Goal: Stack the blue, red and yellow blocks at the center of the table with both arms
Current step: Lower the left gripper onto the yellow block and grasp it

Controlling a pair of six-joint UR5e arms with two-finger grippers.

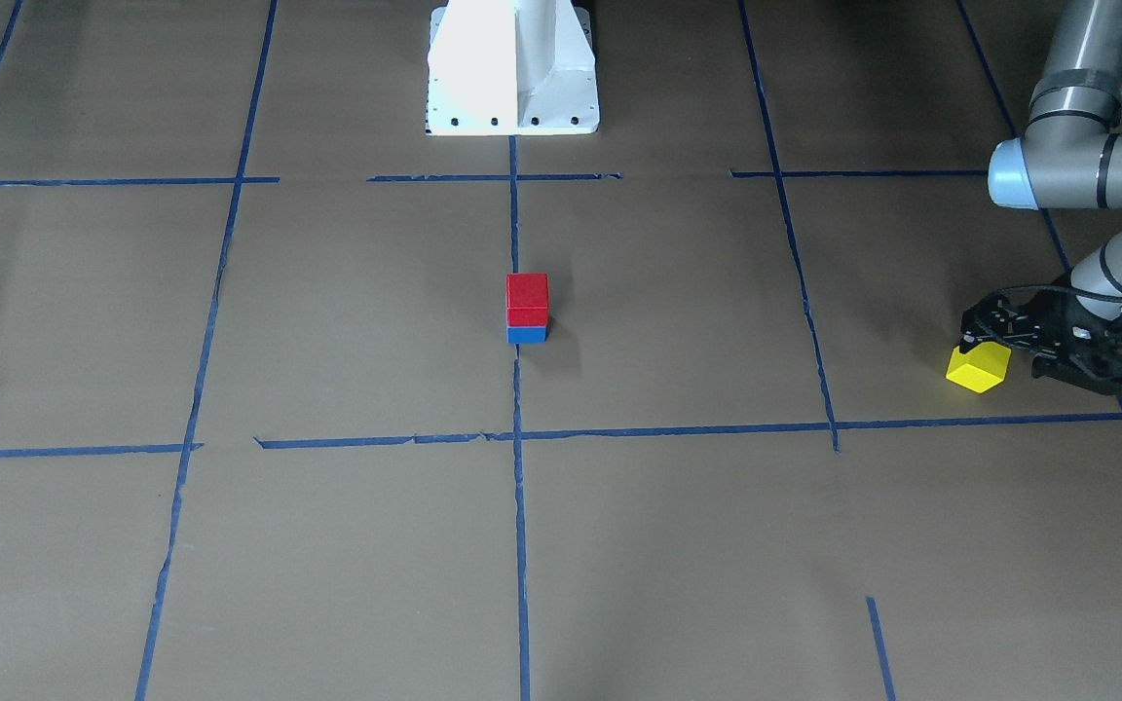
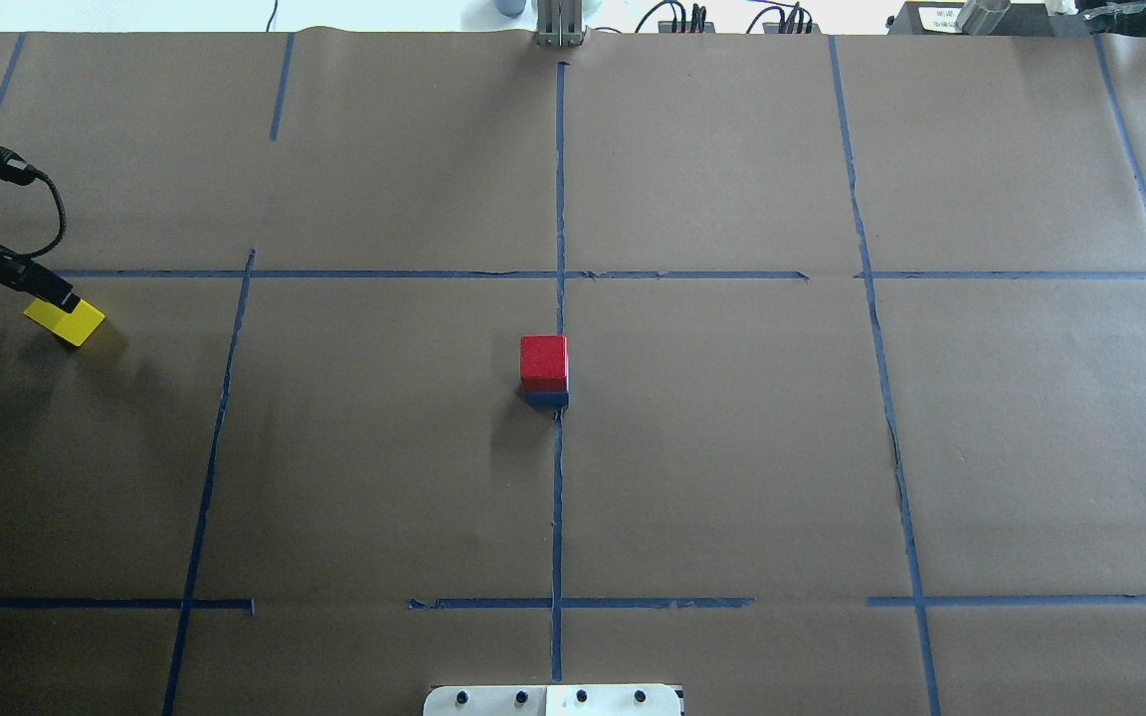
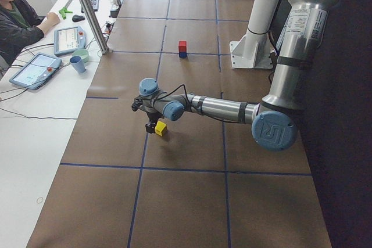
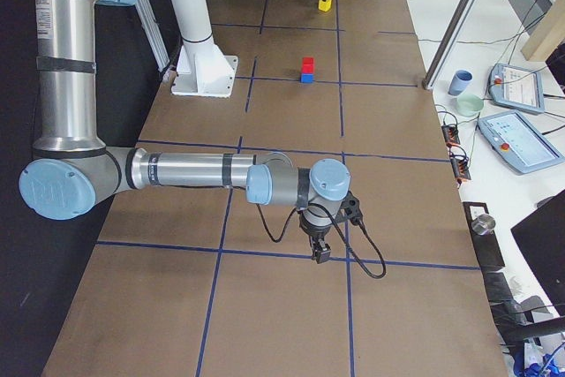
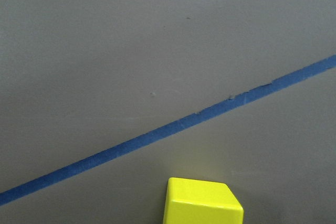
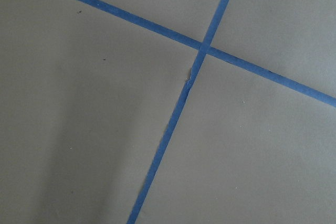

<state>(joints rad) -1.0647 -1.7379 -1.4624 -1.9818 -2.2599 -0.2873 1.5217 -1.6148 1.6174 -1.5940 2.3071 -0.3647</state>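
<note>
A red block (image 1: pixel 527 298) sits on a blue block (image 1: pixel 526 334) at the table's center, on a blue tape line; the stack also shows in the overhead view (image 2: pixel 543 362). My left gripper (image 1: pixel 985 352) is at the table's far left end, open above the yellow block (image 1: pixel 977 369), which also shows in the overhead view (image 2: pixel 65 320) and at the bottom edge of the left wrist view (image 5: pixel 202 203). My right gripper (image 4: pixel 319 252) shows only in the exterior right view, well above the table at its right end. I cannot tell whether it is open or shut.
The white robot pedestal (image 1: pixel 512 68) stands at the table's robot-side edge. A side desk with tablets (image 3: pixel 36 69), a cup (image 3: pixel 77 63) and a seated operator (image 3: pixel 17 21) lies beyond the far edge. A metal post (image 3: pixel 88 10) rises there.
</note>
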